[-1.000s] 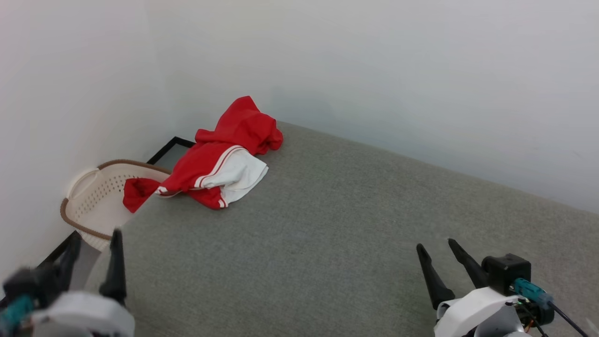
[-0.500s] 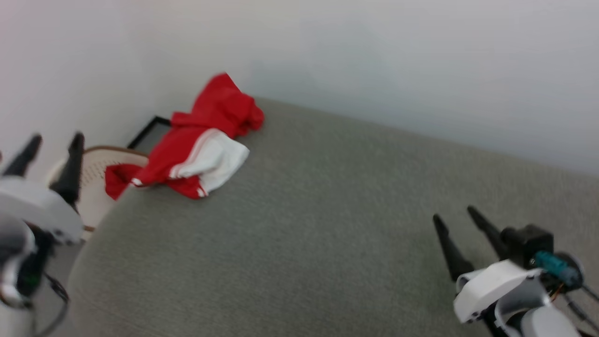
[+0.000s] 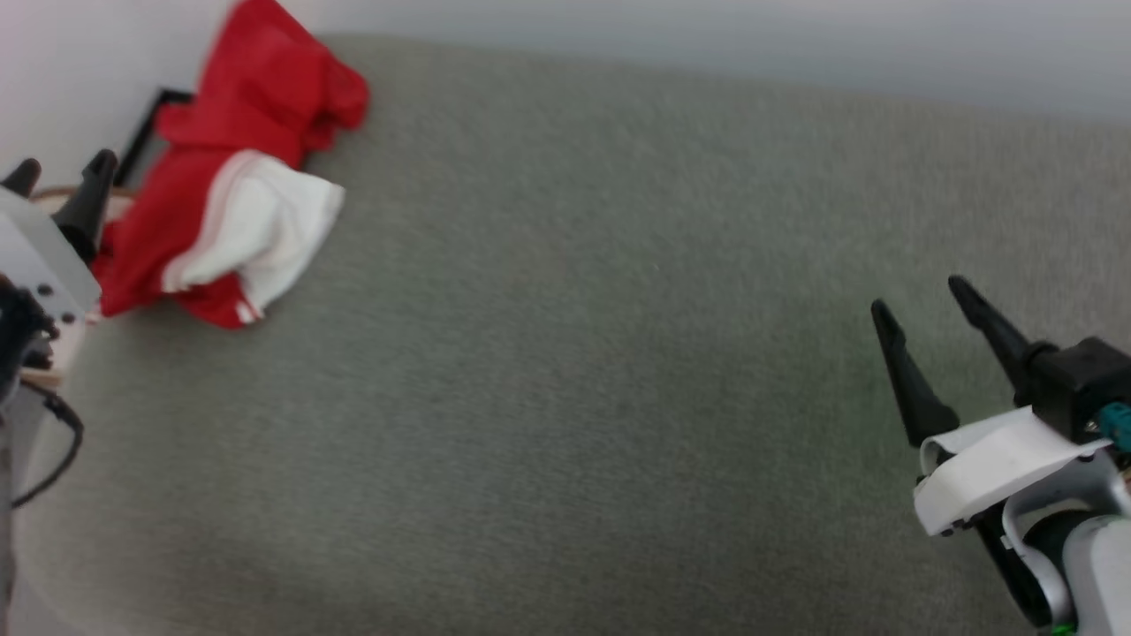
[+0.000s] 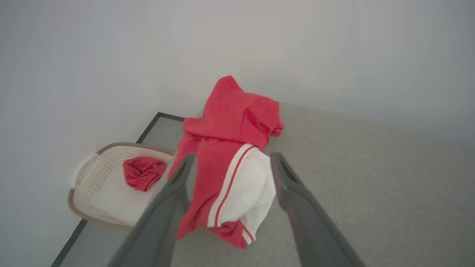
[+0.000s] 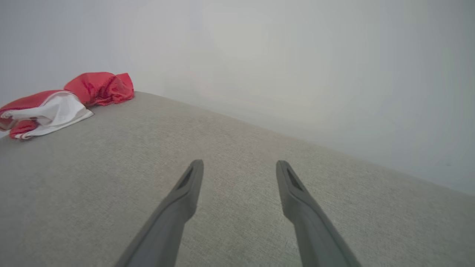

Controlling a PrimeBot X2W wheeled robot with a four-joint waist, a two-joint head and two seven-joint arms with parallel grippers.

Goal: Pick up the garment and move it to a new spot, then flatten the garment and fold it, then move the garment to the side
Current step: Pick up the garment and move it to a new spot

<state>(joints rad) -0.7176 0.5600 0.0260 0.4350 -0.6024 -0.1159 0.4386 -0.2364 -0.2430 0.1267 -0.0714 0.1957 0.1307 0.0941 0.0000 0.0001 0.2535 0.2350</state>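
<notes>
The garment (image 3: 231, 201), bright red with a white sleeve and striped trim, lies crumpled at the far left corner of the grey surface, partly draped over its edge. In the left wrist view the garment (image 4: 230, 163) sits between and beyond my open left gripper (image 4: 232, 163), which hovers short of it with nothing held. In the head view the left gripper (image 3: 62, 181) is at the left edge, just left of the garment. My right gripper (image 3: 923, 305) stands open and empty over the surface at the right, far from the garment (image 5: 63, 102), and appears as the right gripper (image 5: 239, 167) in its wrist view.
A cream perforated basket (image 4: 100, 185) with a brown rim sits on the floor left of the surface and holds a small plain red cloth (image 4: 143, 172). Pale walls close the corner behind the garment. The grey surface (image 3: 574, 353) spreads wide between the grippers.
The head camera has tipped down and turned, shifting the whole picture. My left gripper has moved sideways and come close to the garment's left side. Both grippers stay open.
</notes>
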